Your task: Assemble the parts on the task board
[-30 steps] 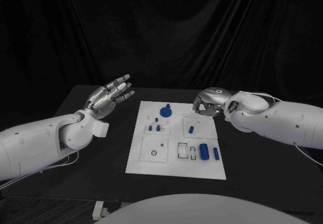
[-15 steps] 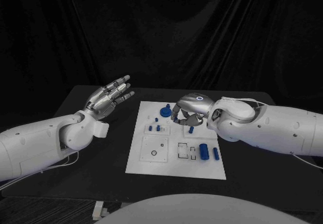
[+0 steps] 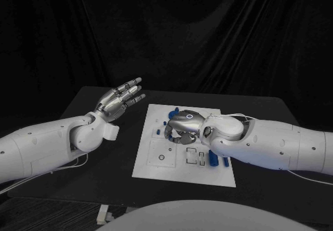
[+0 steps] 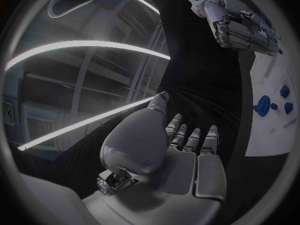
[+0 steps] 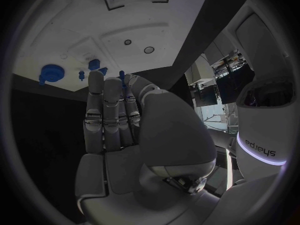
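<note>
The robot's right hand point(image 3: 182, 129) hangs over the middle of the white task board point(image 3: 154, 169), fingers curled downward; whether they grip anything cannot be told from the head view, though the right wrist view shows them fairly straight with a small blue peg held between thumb and fingertip. The left hand point(image 3: 119, 99) is raised left of the board, fingers apart and empty. A blue round part point(image 5: 51, 74) sits at the board's far end, and blue cylinders point(image 3: 213, 159) lie near its right edge.
</note>
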Available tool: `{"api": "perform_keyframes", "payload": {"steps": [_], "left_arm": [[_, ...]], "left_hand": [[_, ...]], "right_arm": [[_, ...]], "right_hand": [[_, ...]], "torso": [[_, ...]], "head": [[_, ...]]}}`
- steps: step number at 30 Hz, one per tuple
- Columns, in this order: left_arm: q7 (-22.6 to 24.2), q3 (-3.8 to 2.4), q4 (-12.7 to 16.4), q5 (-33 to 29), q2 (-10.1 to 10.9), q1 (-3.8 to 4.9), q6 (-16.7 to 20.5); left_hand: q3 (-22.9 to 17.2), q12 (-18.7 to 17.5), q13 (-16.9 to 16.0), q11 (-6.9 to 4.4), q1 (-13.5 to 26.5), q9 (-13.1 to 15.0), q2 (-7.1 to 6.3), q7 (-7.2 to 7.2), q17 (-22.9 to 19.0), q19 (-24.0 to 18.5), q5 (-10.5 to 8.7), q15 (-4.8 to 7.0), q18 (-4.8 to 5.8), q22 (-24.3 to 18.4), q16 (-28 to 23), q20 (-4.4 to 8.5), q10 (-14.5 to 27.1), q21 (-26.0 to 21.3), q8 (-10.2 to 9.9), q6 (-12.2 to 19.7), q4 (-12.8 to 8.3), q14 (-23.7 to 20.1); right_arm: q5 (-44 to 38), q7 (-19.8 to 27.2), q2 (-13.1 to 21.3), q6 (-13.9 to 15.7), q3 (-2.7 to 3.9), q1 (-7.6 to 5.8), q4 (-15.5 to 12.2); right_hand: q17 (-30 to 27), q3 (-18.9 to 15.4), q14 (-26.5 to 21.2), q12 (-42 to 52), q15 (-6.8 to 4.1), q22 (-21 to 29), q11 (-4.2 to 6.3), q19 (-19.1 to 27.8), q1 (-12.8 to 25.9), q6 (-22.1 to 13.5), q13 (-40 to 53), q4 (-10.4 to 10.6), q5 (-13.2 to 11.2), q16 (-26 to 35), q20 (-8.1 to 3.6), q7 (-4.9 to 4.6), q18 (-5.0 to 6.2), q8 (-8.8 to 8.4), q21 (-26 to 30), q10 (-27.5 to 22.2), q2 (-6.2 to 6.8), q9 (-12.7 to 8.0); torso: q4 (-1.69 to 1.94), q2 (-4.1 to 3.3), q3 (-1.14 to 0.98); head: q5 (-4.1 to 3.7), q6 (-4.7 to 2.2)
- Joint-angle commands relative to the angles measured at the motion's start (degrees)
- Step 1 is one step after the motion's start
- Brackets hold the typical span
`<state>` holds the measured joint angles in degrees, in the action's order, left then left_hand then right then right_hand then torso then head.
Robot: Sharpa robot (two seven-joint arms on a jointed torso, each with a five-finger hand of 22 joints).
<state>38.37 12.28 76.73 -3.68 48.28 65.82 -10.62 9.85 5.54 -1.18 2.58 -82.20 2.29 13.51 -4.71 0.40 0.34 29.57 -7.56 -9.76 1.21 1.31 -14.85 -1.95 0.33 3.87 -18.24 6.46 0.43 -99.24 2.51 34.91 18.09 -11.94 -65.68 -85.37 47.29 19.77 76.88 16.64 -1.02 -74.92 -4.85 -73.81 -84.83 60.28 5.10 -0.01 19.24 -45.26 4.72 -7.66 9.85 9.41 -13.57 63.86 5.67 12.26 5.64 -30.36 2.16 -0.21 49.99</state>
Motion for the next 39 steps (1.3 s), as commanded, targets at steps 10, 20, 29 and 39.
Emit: {"api": "perform_keyframes", "payload": {"steps": [10,20,29,39], "left_arm": [[0.72,-0.06,-0.06,-0.33,-0.28,-0.49,-0.7],[0.77,-0.06,-0.04,-0.33,-0.23,-0.71,-0.58],[0.61,-0.06,-0.08,-0.33,-0.28,-0.77,-0.69],[0.39,-0.06,-0.3,-0.33,-0.48,-0.88,-0.93]], "left_hand": [[0.03,0.26,-0.04,0.39,0.68,0.1,0.13,-0.28,0.05,0.04,0.2,-0.24,-0.53,-0.08,0.14,0.34,0.15,-0.02,0.31,-0.01,-0.4,-0.03],[0.06,0.28,-0.04,0.38,0.78,0.11,0.12,-0.28,0.02,0.01,0.17,-0.23,-0.53,-0.16,0.05,0.36,0.15,-0.04,0.32,-0.03,-0.37,-0.06],[0.09,0.27,-0.04,0.38,0.88,0.12,0.12,-0.27,0.03,0.01,0.16,-0.2,-0.52,-0.16,0.07,0.41,0.17,-0.04,0.37,-0.13,-0.35,-0.06],[0.09,0.27,-0.04,0.38,0.88,0.12,0.12,-0.27,0.03,0.01,0.16,-0.2,-0.52,-0.16,0.07,0.41,0.17,-0.04,0.37,-0.13,-0.35,-0.06]], "right_arm": [[-4.46,-1.33,-1.37,-2.64,0.06,1.5,1.94],[-4.76,-1.36,-1.78,-3.02,0.06,2.18,2.73],[-4.79,-1.35,-2.03,-3.2,0.06,2.67,3.25],[-4.8,-1.24,-2.43,-3.16,0.06,3.49,3.65]], "right_hand": [[-0.12,-0.02,0.31,-0.11,0.0,-1.59,1.05,-0.22,-0.53,-0.4,-0.08,-0.34,-0.18,0.04,-0.25,-0.07,0.41,-0.45,-0.43,1.61,0.21,-0.14],[-0.15,0.0,0.3,-0.14,0.01,-1.59,1.04,-0.21,-0.54,-0.45,-0.09,-0.36,-0.2,0.07,-0.25,-0.09,0.4,-0.51,-0.46,1.62,0.2,-0.15],[-0.23,0.03,0.27,-0.16,0.01,-1.59,1.04,-0.19,-0.56,-0.49,-0.09,-0.38,-0.21,0.16,-0.25,-0.1,0.4,-0.56,-0.49,1.65,0.18,-0.17],[-0.36,0.05,0.22,-0.18,0.02,-1.59,1.03,-0.17,-0.55,-0.51,-0.09,-0.4,-0.24,0.3,-0.24,-0.12,0.39,-0.62,-0.52,1.68,0.16,-0.18]], "torso": [[0.31,0.05,0.03],[0.05,0.02,0.0],[0.07,0.12,0.03],[0.04,0.14,0.06]], "head": [[0.55,0.01],[0.88,0.01],[0.88,0.01],[0.94,0.01]]}}
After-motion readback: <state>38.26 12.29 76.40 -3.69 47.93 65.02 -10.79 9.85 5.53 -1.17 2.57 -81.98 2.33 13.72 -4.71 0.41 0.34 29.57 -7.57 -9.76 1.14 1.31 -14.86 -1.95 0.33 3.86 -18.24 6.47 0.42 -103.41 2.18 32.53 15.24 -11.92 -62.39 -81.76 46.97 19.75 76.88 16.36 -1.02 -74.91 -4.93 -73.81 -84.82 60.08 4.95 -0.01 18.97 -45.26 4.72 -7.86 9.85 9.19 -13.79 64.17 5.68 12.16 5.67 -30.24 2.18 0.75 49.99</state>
